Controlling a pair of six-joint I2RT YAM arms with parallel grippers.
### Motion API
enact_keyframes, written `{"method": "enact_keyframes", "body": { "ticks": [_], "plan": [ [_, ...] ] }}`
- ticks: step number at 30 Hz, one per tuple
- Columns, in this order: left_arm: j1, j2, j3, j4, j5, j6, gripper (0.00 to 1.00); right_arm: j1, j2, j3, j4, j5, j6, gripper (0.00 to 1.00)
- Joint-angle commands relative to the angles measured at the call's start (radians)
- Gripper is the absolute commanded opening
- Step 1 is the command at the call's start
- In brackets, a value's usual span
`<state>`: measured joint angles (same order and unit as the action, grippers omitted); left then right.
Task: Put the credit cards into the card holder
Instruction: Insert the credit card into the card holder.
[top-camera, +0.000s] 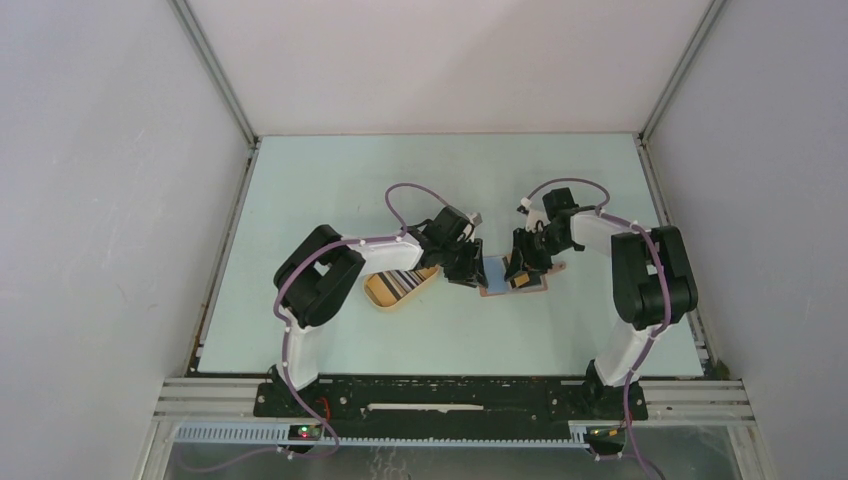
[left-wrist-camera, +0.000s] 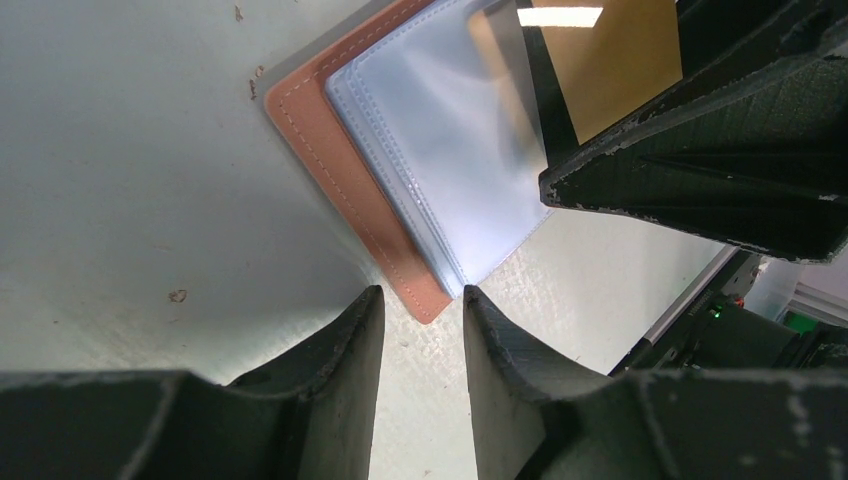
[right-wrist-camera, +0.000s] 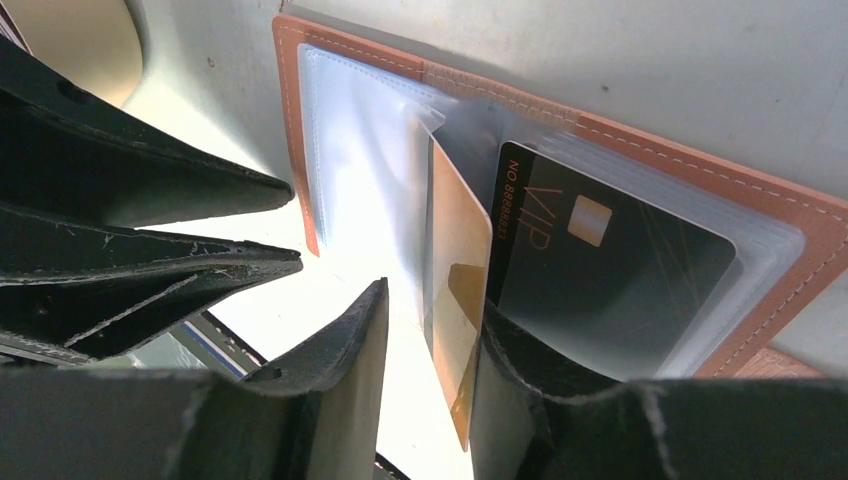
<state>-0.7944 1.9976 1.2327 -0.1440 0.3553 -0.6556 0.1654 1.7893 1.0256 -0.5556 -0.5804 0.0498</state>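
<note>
The reddish-brown card holder (top-camera: 530, 285) lies open on the table, its clear sleeves (left-wrist-camera: 450, 150) facing up. A black VIP card (right-wrist-camera: 600, 260) sits in a sleeve on its right half (right-wrist-camera: 700, 170). A gold card (right-wrist-camera: 460, 250) stands on edge in the fold, leaning on one finger of my right gripper (right-wrist-camera: 432, 300), which is open with a gap on the card's other side. My left gripper (left-wrist-camera: 423, 292) is open and holds nothing, its tips just off the holder's near corner (left-wrist-camera: 420, 300). More striped credit cards (top-camera: 400, 281) lie in the yellow tray.
The yellow oval tray (top-camera: 385, 298) sits just left of the holder, under the left arm. The two grippers (top-camera: 462, 265) (top-camera: 525, 262) hang close together over the holder. White walls enclose the table on three sides.
</note>
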Motion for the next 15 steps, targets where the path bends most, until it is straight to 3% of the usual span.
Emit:
{"method": "enact_keyframes", "body": {
  "ticks": [1,8,15],
  "plan": [
    [-0.006,0.025,0.037,-0.016,-0.001,0.004,0.40,-0.001,-0.031,0.016,-0.003,0.076,-0.047,0.43],
    [-0.005,0.024,0.033,-0.013,0.002,0.002,0.40,-0.014,-0.031,0.021,-0.012,0.055,-0.048,0.44],
    [-0.005,0.008,0.019,0.012,0.010,0.001,0.40,-0.072,-0.003,0.024,-0.023,-0.083,-0.048,0.44]
  ]
}}
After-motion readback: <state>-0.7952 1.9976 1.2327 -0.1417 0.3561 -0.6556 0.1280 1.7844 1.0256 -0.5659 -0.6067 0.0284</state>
